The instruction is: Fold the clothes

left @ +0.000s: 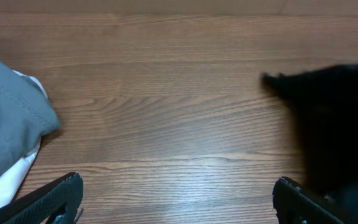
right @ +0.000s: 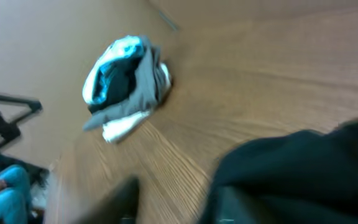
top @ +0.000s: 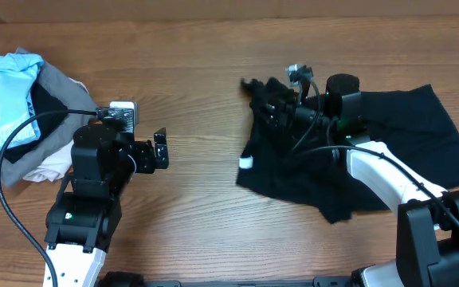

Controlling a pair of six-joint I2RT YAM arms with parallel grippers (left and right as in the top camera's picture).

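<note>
The clothes, a black T-shirt, lies crumpled on the right half of the wooden table, and a small white label shows at its left edge. My right gripper hovers over the shirt's bunched left part. In the blurred right wrist view its jaws stand apart with bare wood between them, and the black fabric lies against the right finger. My left gripper is wide open over bare wood, with the shirt's edge off to its right.
A heap of other garments, light blue, grey and white, sits at the table's left edge behind my left arm. Its grey cloth shows in the left wrist view, and the whole heap in the right wrist view.
</note>
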